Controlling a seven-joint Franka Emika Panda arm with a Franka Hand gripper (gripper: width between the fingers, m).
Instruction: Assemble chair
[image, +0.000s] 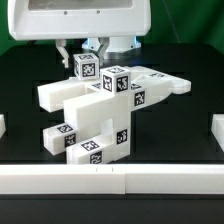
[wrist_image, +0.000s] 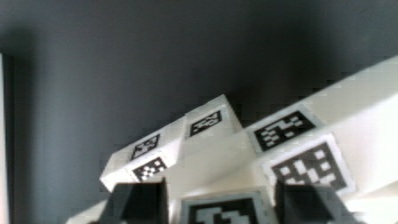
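At the middle of the black counter (image: 185, 130) stood the chair (image: 100, 115), its glossy white tagged blocks joined into one blocky structure. One bar reached toward the exterior view's left, a flatter tagged part toward that view's right, and a chunky leg with tags came down toward the white rail (image: 110, 180) along the front edge. Directly above it hung the claw (image: 92, 55), about half open, its fingers down at the structure's top tagged block (image: 87, 68); whether they truly gripped it could not be told. From the wrist view, dark fingertips (wrist_image: 134, 205) framed tagged white faces (wrist_image: 210, 122).
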